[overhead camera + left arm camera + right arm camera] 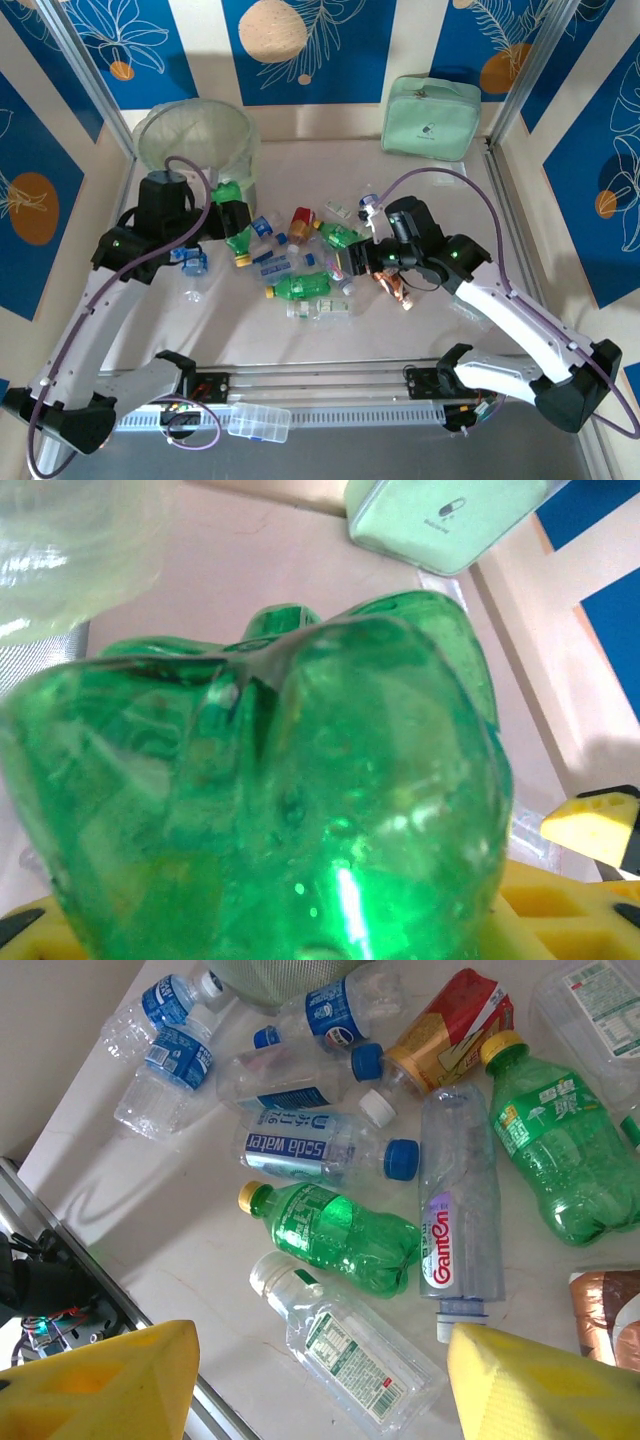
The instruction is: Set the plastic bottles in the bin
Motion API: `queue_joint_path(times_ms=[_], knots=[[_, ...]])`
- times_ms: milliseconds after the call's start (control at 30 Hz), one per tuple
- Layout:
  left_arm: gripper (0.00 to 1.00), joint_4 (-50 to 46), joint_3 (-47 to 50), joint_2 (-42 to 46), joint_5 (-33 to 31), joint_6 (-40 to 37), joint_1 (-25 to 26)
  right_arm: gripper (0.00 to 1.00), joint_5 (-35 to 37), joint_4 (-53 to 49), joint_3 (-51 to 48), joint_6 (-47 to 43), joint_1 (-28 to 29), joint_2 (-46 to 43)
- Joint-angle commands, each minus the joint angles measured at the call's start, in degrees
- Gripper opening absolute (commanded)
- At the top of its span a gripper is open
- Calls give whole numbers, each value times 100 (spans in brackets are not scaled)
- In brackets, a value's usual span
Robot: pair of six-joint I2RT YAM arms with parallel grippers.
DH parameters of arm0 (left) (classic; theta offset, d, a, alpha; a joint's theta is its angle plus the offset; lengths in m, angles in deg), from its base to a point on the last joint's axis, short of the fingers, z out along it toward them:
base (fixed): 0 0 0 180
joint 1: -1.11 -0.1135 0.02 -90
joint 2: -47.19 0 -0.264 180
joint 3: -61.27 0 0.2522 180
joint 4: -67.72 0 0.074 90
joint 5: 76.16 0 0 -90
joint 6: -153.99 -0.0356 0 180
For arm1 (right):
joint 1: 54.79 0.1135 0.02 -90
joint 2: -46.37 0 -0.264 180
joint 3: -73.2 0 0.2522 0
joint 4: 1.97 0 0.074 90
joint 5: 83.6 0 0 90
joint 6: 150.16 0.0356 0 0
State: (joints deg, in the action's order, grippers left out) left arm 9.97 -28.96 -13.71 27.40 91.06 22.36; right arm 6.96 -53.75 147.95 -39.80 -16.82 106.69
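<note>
The left gripper (226, 207) was clamped on a crumpled green plastic bottle (280, 800), holding it base-outward just beside the four o'clock side of the large round translucent grey-green bin (243, 140). The bin stood at the table's eleven o'clock corner. The bottle looked poised for dropping in, though apparently not yet over the rim. The right gripper (320, 1385) hung with its yellow fingers apart and empty above the loose pile of clear, green and brown plastic bottles (300, 272) mid-table, probably lining up a next pick.
</note>
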Motion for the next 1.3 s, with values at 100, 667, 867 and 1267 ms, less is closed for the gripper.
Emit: queue_joint_path(times_ms=[100, 667, 867, 1267], knots=[[40, 91, -1303, -623, 90, -104, -196, 67, -271, -15, 11, -104, -139, -221], [34, -1403, -4871, -3838, -1035, 1239, -1632, 67, -513, 205, -400, -32, -326, -305], [34, -2166, -5727, -4588, -2237, 858, -1677, 67, -523, 234, -526, 27, -318, -327], [36, -2313, -5730, -5260, -3209, 492, -1853, 67, -589, 374, -627, 73, -313, -205]])
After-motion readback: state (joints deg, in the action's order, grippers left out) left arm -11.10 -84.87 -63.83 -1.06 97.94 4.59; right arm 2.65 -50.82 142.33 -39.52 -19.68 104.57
